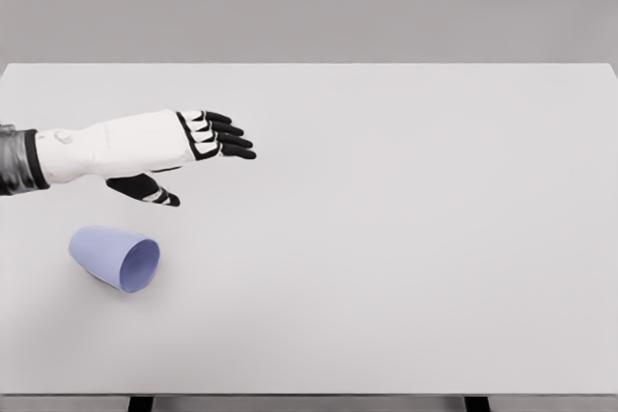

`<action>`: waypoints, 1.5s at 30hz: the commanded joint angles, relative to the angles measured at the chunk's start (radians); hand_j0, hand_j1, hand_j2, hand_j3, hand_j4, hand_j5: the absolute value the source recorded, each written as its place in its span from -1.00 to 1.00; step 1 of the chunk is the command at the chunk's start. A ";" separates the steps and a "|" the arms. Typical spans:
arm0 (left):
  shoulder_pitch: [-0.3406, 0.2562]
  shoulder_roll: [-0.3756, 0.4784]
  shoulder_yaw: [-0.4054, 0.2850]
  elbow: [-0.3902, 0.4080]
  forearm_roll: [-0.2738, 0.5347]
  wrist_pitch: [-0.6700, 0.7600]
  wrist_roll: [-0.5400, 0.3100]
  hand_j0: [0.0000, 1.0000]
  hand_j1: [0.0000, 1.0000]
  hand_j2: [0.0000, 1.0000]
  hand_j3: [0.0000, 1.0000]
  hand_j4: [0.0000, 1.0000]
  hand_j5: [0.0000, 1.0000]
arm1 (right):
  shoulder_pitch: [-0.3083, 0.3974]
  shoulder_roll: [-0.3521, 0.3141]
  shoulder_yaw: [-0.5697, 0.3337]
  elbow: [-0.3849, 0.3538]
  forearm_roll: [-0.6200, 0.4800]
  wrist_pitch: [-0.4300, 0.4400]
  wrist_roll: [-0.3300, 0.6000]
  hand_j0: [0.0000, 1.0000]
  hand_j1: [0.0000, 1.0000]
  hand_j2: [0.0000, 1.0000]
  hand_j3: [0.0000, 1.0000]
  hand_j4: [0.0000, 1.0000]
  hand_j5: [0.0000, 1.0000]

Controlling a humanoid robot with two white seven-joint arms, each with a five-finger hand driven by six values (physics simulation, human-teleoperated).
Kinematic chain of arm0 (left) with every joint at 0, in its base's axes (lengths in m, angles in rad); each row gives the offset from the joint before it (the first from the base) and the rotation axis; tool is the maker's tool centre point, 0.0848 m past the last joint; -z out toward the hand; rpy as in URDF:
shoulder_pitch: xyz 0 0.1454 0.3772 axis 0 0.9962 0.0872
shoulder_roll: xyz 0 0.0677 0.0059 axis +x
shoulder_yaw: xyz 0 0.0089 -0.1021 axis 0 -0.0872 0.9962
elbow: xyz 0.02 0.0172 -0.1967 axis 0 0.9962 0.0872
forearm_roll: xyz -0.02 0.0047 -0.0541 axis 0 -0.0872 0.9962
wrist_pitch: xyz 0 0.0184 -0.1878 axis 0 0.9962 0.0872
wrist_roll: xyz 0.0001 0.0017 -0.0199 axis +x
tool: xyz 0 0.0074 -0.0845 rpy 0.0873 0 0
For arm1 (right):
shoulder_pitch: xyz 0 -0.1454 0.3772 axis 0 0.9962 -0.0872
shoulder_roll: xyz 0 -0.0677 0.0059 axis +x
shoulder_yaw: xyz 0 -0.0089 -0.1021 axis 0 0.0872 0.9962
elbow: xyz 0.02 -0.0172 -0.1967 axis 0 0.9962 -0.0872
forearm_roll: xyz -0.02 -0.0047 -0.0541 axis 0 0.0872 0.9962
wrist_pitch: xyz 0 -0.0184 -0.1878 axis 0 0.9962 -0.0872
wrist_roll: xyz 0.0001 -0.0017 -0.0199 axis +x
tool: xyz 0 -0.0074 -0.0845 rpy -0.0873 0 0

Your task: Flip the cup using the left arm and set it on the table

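Note:
A pale lavender-blue cup (114,256) lies on its side on the white table (406,219) near the front left, its open mouth facing right and towards me. My left hand (206,163) hovers above the table behind and to the right of the cup, apart from it. The fingers (224,135) are stretched out to the right and the thumb (154,191) hangs below, so the hand is open and holds nothing. The right arm does not show.
The table's front edge runs along the bottom of the view, with two dark legs (141,403) under it. A grey wall stands behind the far edge.

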 commanded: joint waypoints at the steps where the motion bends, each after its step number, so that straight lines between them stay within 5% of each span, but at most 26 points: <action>1: 0.000 -0.001 -0.003 -0.001 0.005 0.003 -0.002 1.00 1.00 1.00 1.00 1.00 1.00 | 0.000 0.000 -0.002 -0.002 0.000 -0.001 0.000 1.00 1.00 1.00 1.00 1.00 1.00; 6: 0.005 0.031 0.027 0.013 0.005 0.003 -0.002 1.00 1.00 1.00 1.00 1.00 1.00 | 0.000 0.000 0.000 0.003 -0.001 0.002 0.000 1.00 1.00 1.00 1.00 1.00 1.00; 11: 0.080 0.042 0.192 0.065 0.064 0.003 -0.002 1.00 1.00 1.00 1.00 1.00 1.00 | 0.000 0.000 0.000 0.003 -0.001 0.002 0.000 1.00 1.00 1.00 1.00 1.00 1.00; 13: 0.077 0.186 0.128 0.085 0.083 0.078 0.022 1.00 1.00 1.00 1.00 1.00 1.00 | 0.000 0.000 0.000 0.003 -0.001 0.002 -0.001 1.00 1.00 1.00 1.00 1.00 1.00; 14: 0.075 0.295 0.056 0.031 0.063 0.024 0.282 1.00 1.00 1.00 1.00 1.00 1.00 | 0.000 0.000 0.000 0.003 -0.001 0.002 0.000 1.00 1.00 1.00 1.00 1.00 1.00; 17: 0.080 0.476 0.086 0.016 0.065 0.003 0.215 1.00 1.00 1.00 1.00 1.00 1.00 | 0.000 0.000 0.000 0.003 -0.001 0.002 0.000 1.00 1.00 1.00 1.00 1.00 1.00; 18: 0.086 0.510 0.080 0.008 0.166 0.003 0.215 1.00 1.00 1.00 1.00 1.00 1.00 | 0.000 0.000 0.000 0.003 -0.001 0.002 0.000 1.00 1.00 1.00 1.00 1.00 1.00; 20: 0.256 0.692 0.073 0.002 0.414 0.003 0.217 1.00 1.00 1.00 1.00 1.00 1.00 | 0.000 0.000 0.000 0.003 -0.001 0.002 -0.001 1.00 1.00 1.00 1.00 1.00 1.00; 22: 0.342 0.748 0.070 -0.009 0.595 0.003 0.214 1.00 1.00 1.00 1.00 1.00 1.00 | 0.000 0.000 0.000 0.003 -0.001 0.002 0.000 1.00 1.00 1.00 1.00 1.00 1.00; 27: 0.408 0.732 0.077 -0.013 0.701 0.003 0.217 1.00 1.00 1.00 1.00 1.00 1.00 | 0.000 0.000 0.000 0.003 -0.001 0.002 -0.001 1.00 1.00 1.00 1.00 1.00 1.00; 34: 0.454 0.626 0.071 -0.013 0.691 0.003 0.204 1.00 1.00 1.00 1.00 1.00 1.00 | 0.000 0.000 0.000 0.003 -0.001 0.002 0.000 1.00 1.00 1.00 1.00 1.00 1.00; 45: 0.462 0.498 0.048 -0.009 0.382 0.003 0.213 1.00 1.00 1.00 1.00 1.00 1.00 | 0.000 0.000 0.000 0.003 -0.001 0.002 -0.001 1.00 1.00 1.00 1.00 1.00 1.00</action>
